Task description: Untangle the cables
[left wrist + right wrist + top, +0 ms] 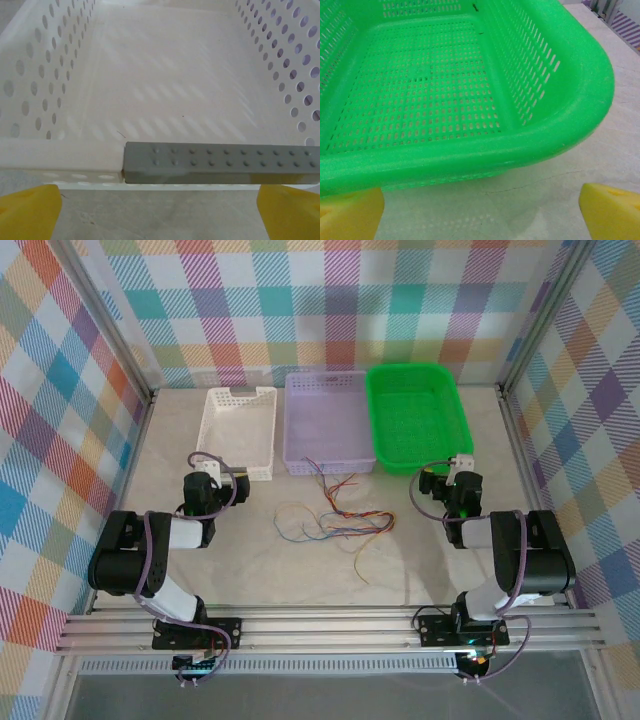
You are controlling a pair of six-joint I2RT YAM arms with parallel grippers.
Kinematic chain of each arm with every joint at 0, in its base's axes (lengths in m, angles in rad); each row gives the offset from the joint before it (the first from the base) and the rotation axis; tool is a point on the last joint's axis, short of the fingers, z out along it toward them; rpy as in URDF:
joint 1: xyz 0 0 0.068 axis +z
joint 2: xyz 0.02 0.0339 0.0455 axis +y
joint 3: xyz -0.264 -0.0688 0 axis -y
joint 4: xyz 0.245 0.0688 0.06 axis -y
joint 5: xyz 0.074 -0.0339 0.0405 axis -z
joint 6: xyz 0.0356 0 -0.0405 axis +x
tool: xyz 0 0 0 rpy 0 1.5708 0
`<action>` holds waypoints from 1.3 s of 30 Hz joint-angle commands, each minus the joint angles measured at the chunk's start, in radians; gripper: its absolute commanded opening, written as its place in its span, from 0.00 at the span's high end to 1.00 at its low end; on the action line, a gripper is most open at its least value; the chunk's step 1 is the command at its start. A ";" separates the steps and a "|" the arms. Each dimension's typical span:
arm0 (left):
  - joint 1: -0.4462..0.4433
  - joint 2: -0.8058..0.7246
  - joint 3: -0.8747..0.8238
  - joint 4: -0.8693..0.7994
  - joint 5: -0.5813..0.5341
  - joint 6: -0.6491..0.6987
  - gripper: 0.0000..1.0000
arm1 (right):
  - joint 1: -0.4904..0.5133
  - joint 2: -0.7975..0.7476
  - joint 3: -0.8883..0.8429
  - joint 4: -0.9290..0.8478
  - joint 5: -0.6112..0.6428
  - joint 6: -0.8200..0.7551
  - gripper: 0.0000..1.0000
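Three plastic baskets stand in a row at the far side of the pale, stone-look table [300, 575]. On the left is a white basket [212, 425] punched with round holes. In the middle is a see-through lilac basket [328, 462], and on the right a bright green basket [378, 430] with a slotted mesh floor.

The cables [335, 518] lie on the table just near of the lilac basket, between the two arms. They are a wispy snarl of thin red, blue, yellow-olive and purple strands, looped and crossing, with a few ends running up close to that basket's near wall.

The left gripper [207, 468] hangs at the near end of the white basket, jaws spread wide and gripping nothing. In its wrist view the soft yellow pads [27, 212] sit at the bottom corners, below a dimpled grey strip [220, 162] along the rim.

The right gripper [455, 475] sits at the green basket's near right corner, where the glossy rim curves round. It too is spread wide and empty, with bare table between its fingers.
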 commanded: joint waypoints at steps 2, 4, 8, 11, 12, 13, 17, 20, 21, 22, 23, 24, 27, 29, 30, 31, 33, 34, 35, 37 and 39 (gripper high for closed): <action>0.010 -0.003 0.002 0.035 0.015 0.015 0.00 | 0.001 -0.012 0.010 0.032 -0.016 0.007 0.00; 0.010 -0.003 0.002 0.034 0.014 0.015 0.00 | 0.001 -0.013 0.010 0.033 -0.016 0.007 0.00; 0.009 -0.003 0.002 0.035 0.016 0.015 0.00 | 0.001 -0.012 0.010 0.033 -0.015 0.007 0.00; 0.008 -0.002 0.002 0.034 0.015 0.015 0.00 | 0.001 -0.012 0.010 0.032 -0.016 0.007 0.00; 0.008 -0.002 0.002 0.035 0.015 0.016 0.00 | 0.000 -0.012 0.010 0.032 -0.015 0.008 0.00; 0.009 -0.003 0.003 0.034 0.015 0.016 0.00 | 0.001 -0.012 0.009 0.032 -0.016 0.007 0.00; 0.010 -0.003 0.002 0.035 0.016 0.015 0.00 | 0.001 -0.012 0.009 0.032 -0.015 0.007 0.00; 0.008 -0.003 0.003 0.035 0.015 0.015 0.00 | 0.000 -0.012 0.010 0.031 -0.016 0.007 0.00; 0.010 -0.003 0.003 0.035 0.015 0.016 0.00 | 0.001 -0.012 0.010 0.033 -0.015 0.007 0.00; 0.008 -0.003 0.002 0.035 0.016 0.016 0.00 | 0.000 -0.012 0.010 0.032 -0.016 0.007 0.00; 0.009 -0.003 0.002 0.035 0.014 0.016 0.00 | 0.000 -0.012 0.011 0.032 -0.015 0.007 0.00; 0.008 -0.003 0.003 0.035 0.014 0.015 0.00 | 0.001 -0.012 0.011 0.032 -0.016 0.007 0.00; 0.009 -0.003 0.003 0.035 0.014 0.016 0.00 | 0.000 -0.012 0.010 0.034 -0.015 0.006 0.00; 0.010 -0.003 0.003 0.035 0.014 0.016 0.00 | 0.001 -0.012 0.008 0.035 -0.016 0.008 0.00; 0.008 -0.004 0.003 0.035 0.015 0.015 0.00 | 0.000 -0.015 0.008 0.039 -0.005 0.009 0.00; 0.009 -0.003 0.002 0.035 0.014 0.015 0.00 | -0.001 -0.026 0.010 0.022 0.011 0.020 0.00; 0.009 -0.003 0.003 0.036 0.016 0.016 0.00 | 0.001 -0.038 -0.031 0.090 0.004 0.013 0.00; 0.009 -0.004 0.002 0.035 0.015 0.015 0.00 | 0.001 -0.045 -0.047 0.108 0.004 0.013 0.00; 0.009 -0.003 0.002 0.035 0.016 0.015 0.00 | 0.001 -0.053 -0.063 0.129 0.002 0.013 0.00; 0.009 -0.003 0.002 0.034 0.015 0.016 0.00 | 0.001 -0.054 -0.079 0.160 -0.001 0.011 0.00; 0.008 -0.003 0.002 0.036 0.014 0.015 0.00 | 0.002 -0.057 -0.106 0.207 -0.016 0.005 0.00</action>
